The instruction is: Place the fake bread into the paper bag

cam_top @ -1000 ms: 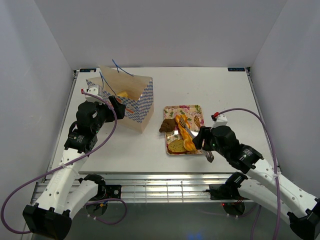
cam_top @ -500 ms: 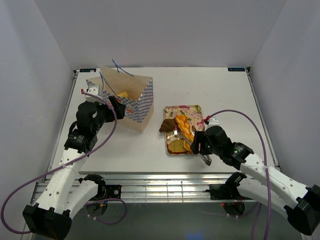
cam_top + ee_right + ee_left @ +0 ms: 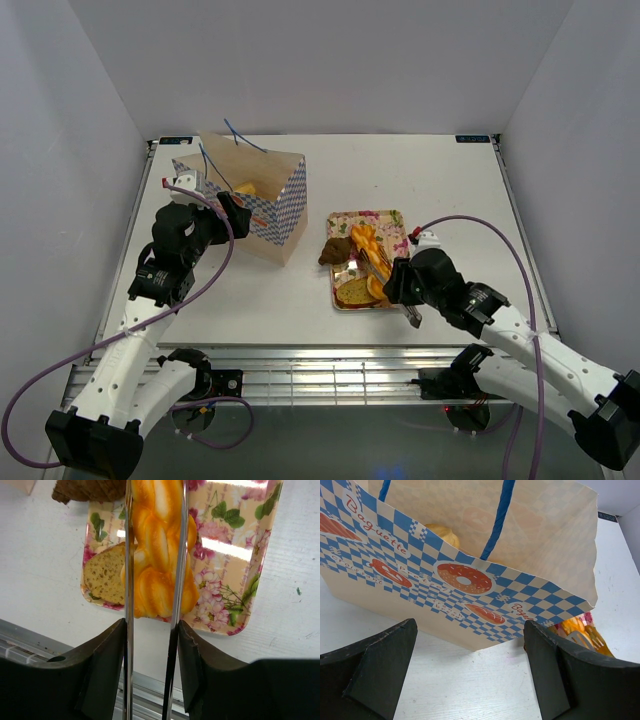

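Note:
The paper bag (image 3: 262,196) stands open at the back left, with one golden bread piece (image 3: 245,187) inside; both show in the left wrist view, the bag (image 3: 470,555) and the piece (image 3: 442,532). My left gripper (image 3: 235,212) is open and empty, just in front of the bag (image 3: 470,672). My right gripper (image 3: 405,285) is shut on metal tongs (image 3: 129,605). The tong arms lie along both sides of an orange braided loaf (image 3: 155,545) on the floral tray (image 3: 225,565). A toast slice (image 3: 105,572) and a brown bun (image 3: 90,490) lie beside it.
The floral tray (image 3: 392,218) sits right of the bag, near the table's front edge. The brown bun (image 3: 335,250) hangs over the tray's left rim. The aluminium rail (image 3: 320,360) runs along the front. White walls enclose the table.
My right gripper has barely moved, with the tongs still along the braided loaf. The left arm and the bag have not moved.

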`<control>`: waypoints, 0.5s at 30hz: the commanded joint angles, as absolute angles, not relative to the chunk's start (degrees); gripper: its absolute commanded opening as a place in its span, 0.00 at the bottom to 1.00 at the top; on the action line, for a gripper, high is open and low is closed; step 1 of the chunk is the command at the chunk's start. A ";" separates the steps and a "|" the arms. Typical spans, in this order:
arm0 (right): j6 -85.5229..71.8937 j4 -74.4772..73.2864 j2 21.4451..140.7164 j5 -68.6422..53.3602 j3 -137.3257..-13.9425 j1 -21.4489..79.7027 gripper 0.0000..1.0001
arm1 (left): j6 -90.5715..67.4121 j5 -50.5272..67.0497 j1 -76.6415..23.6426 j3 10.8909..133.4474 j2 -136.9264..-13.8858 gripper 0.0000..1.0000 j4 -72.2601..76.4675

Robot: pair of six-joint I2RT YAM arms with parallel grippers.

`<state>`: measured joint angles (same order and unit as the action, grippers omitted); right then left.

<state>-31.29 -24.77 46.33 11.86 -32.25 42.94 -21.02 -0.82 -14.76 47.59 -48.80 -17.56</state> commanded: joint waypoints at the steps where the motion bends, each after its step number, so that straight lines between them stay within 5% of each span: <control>1: -30.50 -23.73 42.99 15.02 -38.23 43.24 0.46 | -21.27 -0.26 -14.94 47.29 -47.37 0.98 -17.05; 15: -21.55 -17.25 38.14 17.49 -47.19 43.24 0.43 | -21.71 -3.94 -14.94 47.55 -46.32 0.98 -17.84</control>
<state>-26.89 -25.04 38.33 16.05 -41.69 42.94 -21.08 -1.37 -14.76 47.51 -48.16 -17.63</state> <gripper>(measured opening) 0.459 0.979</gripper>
